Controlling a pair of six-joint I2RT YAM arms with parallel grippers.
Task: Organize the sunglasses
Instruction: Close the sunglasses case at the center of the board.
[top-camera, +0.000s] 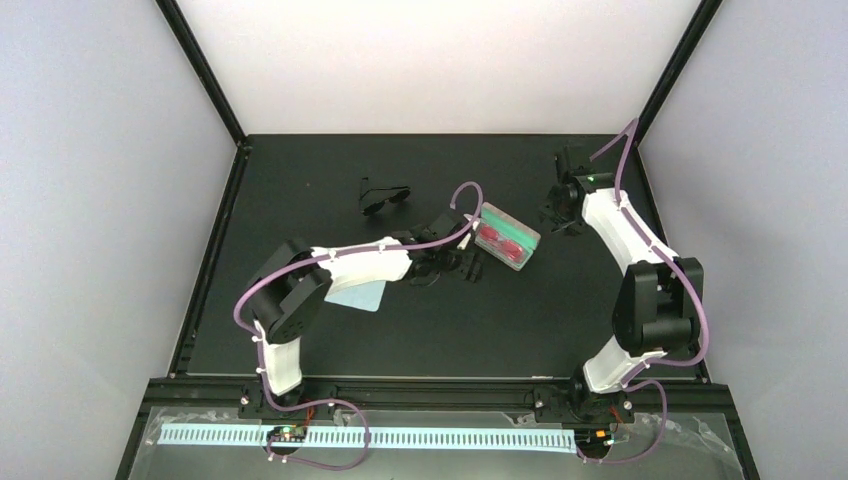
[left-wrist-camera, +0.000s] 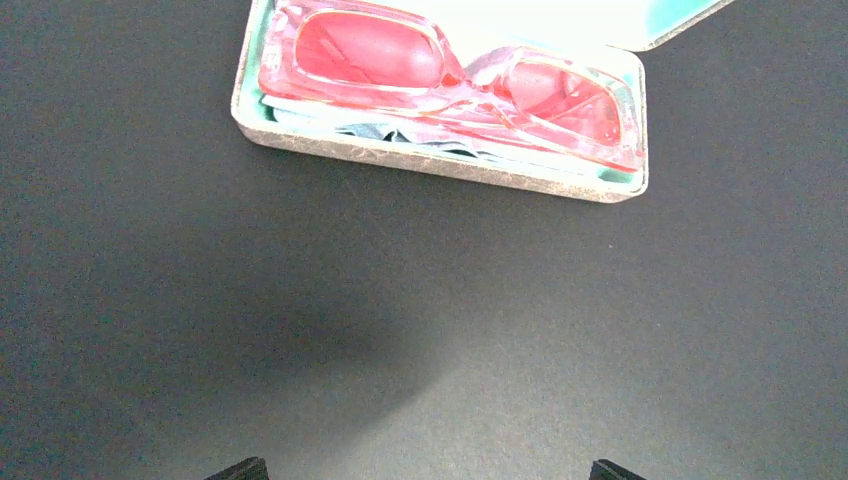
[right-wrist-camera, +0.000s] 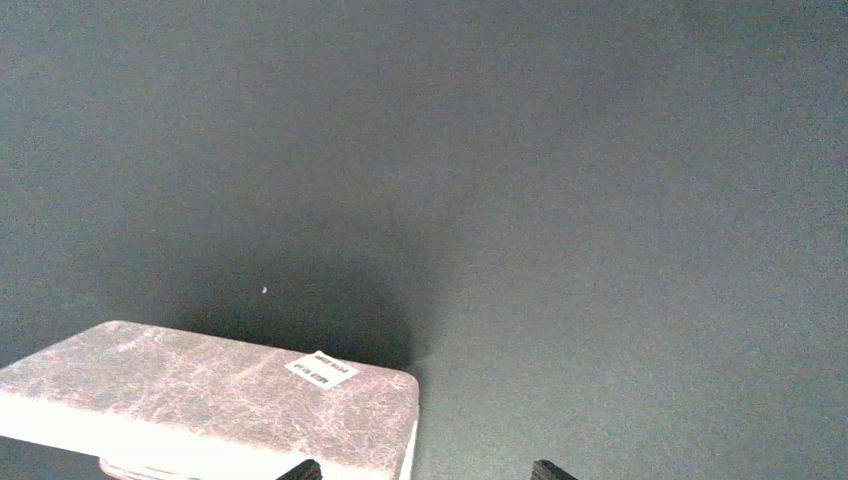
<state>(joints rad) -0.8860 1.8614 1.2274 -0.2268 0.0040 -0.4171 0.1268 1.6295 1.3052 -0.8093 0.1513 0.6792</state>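
Under both arms we see a flat black table (top-camera: 300, 200), dull and dark all over. Pale walls (top-camera: 100, 150) stand around it, and thin black posts (top-camera: 200, 70) go up at the back corners. At the near edge a long white strip (top-camera: 400, 438) with little marks lies by the bases of the arms.

Near the middle of the table, a bit to the right, sits an open case (left-wrist-camera: 420, 160). The sunglasses (left-wrist-camera: 370, 50) lie inside it, pink-red, on a soft grey-blue cloth (left-wrist-camera: 380, 130). The lid (right-wrist-camera: 200, 380) stands up on the far side from the left arm. From the right wrist we see its outside, pale and speckled, with a small white sticker (right-wrist-camera: 322, 370) on it.

The left pincer (left-wrist-camera: 427, 472) hangs low, just in front of the case. Its two fingers are wide apart and it holds nothing. Only bare table lies between it and the case.

The right pincer (right-wrist-camera: 425, 470) is just beside the case, behind the lid. Its fingers are about half apart and they grip nothing. The corner of the lid pokes in near one finger, but we cannot tell if they touch.

A black pair of glasses (top-camera: 383, 196) sits farther back and to the left, well apart from the case. A light blue cloth (top-camera: 362, 296) lies flat on the table, partly hidden under the left arm (top-camera: 350, 265). Purple cables (top-camera: 465, 190) loop over both arms, and the right arm (top-camera: 630, 235) bends in from the right side.
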